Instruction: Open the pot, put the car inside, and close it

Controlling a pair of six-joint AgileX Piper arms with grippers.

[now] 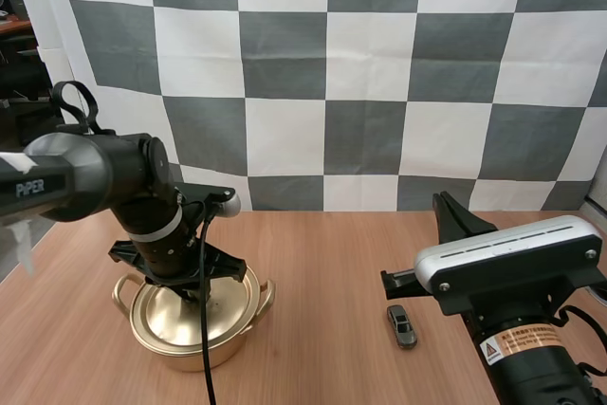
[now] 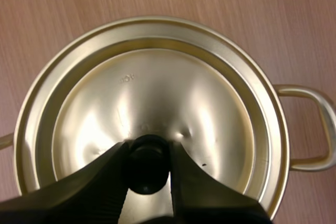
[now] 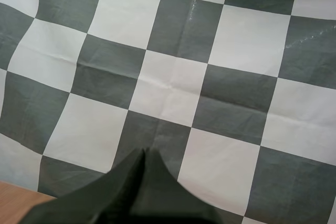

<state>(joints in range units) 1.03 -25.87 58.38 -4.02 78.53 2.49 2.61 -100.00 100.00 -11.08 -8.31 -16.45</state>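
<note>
Pot knob pinched by left end effector; arm reads PiPER.

light: bright, even | glare: on lid | shadows: soft

Pot: polished brass-gold metal, with 2 side handles in the same tone. Lid: matching gold with a mirror sheen, pale highlights and concentric rings. Knob: matte black. Toy car: dark grey with darker windows. Table: reddish-brown wood grain with fine streaks. Left gripper: 2 black fingers with ribbed inner faces. Right gripper: plain black.
</note>
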